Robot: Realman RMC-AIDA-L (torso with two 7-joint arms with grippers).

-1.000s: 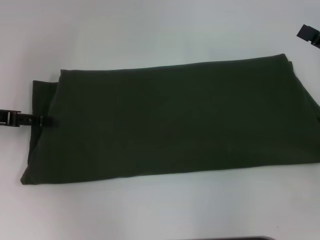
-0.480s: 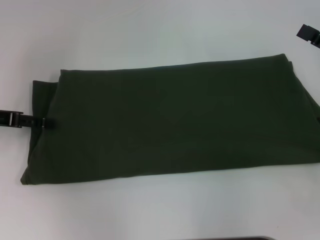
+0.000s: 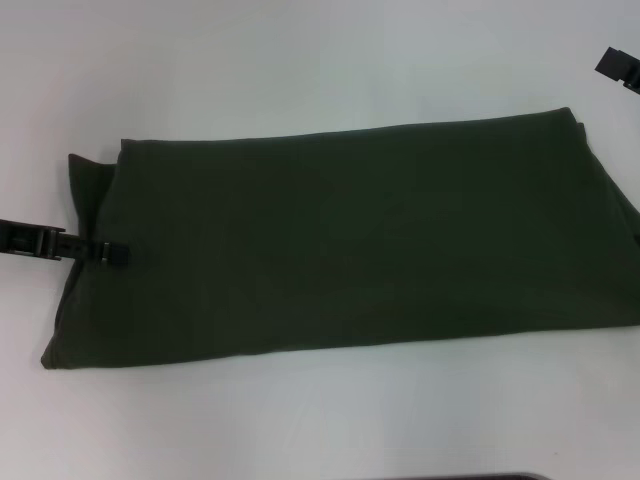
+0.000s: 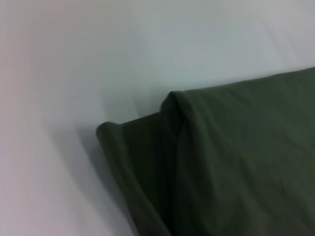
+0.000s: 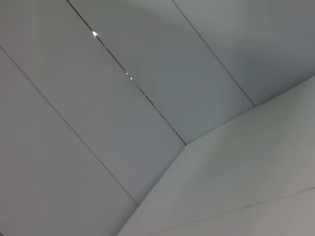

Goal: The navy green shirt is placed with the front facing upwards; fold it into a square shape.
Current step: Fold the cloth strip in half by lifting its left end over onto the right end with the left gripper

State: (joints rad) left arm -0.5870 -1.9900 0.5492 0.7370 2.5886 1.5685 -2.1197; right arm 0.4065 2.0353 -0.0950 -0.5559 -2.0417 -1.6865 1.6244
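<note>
The navy green shirt [image 3: 350, 240] lies flat on the white table [image 3: 300, 60], already folded into one long band that runs from side to side. No words or collar show, so the front seems tucked inside. A long band like this is not a square yet, so I think one end has to be brought over the other. That looks like why the left tool [image 3: 105, 252] sits at the left end of the shirt, low and right on the cloth, where an under layer [image 4: 133, 147] pokes out past the top layer. It is thin and dark against the shirt, so I cannot tell how far open it is or if it has any cloth. The right tool [image 3: 618, 67] waits far off by the back right edge, not touching the shirt; I cannot tell its opening either. Its own camera sees only pale panels [image 5: 147, 98], so it is probably just parked.
</note>
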